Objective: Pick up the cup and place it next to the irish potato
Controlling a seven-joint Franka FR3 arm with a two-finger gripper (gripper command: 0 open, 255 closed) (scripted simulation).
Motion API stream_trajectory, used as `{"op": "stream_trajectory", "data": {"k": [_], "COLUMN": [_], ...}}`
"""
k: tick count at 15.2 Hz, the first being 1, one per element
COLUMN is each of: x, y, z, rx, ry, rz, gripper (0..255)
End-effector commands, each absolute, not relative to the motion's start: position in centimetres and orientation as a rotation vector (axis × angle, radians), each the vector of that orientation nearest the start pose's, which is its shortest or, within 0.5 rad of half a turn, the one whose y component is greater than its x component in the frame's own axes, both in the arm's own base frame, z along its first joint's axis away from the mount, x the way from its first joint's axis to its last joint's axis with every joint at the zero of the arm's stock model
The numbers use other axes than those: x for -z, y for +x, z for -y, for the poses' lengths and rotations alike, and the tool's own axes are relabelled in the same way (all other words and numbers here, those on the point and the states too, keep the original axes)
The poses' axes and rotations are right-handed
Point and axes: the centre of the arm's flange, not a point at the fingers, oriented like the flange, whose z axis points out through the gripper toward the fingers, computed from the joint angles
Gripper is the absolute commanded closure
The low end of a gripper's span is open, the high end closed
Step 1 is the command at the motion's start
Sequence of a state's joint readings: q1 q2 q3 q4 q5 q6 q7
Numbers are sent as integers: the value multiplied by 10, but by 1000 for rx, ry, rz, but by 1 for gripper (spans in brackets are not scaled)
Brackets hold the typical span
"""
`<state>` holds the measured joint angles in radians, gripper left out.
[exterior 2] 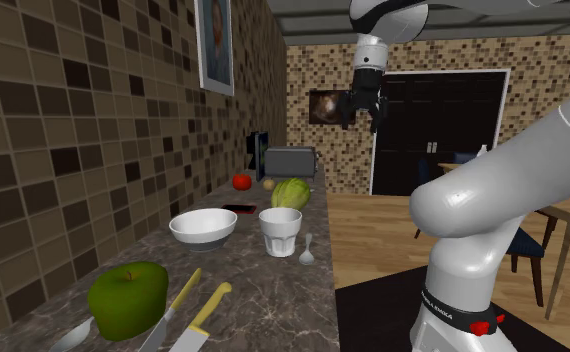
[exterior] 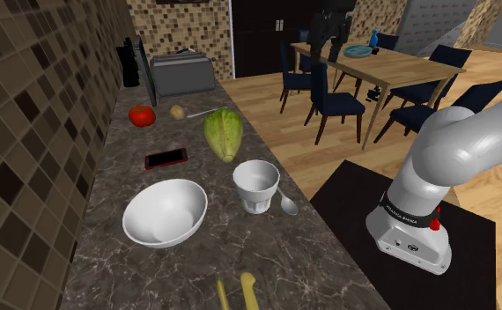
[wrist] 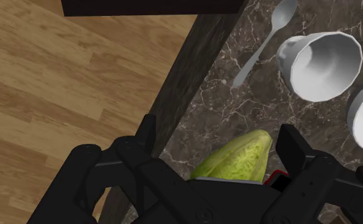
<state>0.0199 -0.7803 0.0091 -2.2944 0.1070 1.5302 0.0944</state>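
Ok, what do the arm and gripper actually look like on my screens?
The arm is glossy white, built of rounded, tubular segments with dark rings at the joints. Near its foot sits a dark band with a small red mark and tiny lettering too small to read. The gripper is all black, blocky and angular, with two flat fingers.

A dark, veined marble counter point(exterior: 108, 264) runs along a wall point(exterior: 29, 106) of small brown, tan and black mosaic tiles, and the same tiling covers the far wall point(exterior 2: 318, 150). A framed picture point(exterior 2: 216, 45) hangs above the counter; another point(exterior 2: 325, 106) hangs beside a dark double door point(exterior 2: 453, 130). The floor point(exterior: 267, 114) is warm wood planks. On it stands a wooden dining table point(exterior: 417, 69) ringed by dark blue chairs point(exterior: 328, 99).
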Motion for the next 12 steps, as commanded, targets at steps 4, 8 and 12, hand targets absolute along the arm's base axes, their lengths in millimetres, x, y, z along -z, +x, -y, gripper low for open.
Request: {"op": "stream_trajectory", "data": {"k": [4,8,12], "x": [-583,-540,-497], "y": [298,292,287], "z": [-44,-73,-104], "rx": [57,111,166], "ry": [-3028,-3013,-2997], "rz": [-102,-110,-118], "gripper": [0,0,0]}}
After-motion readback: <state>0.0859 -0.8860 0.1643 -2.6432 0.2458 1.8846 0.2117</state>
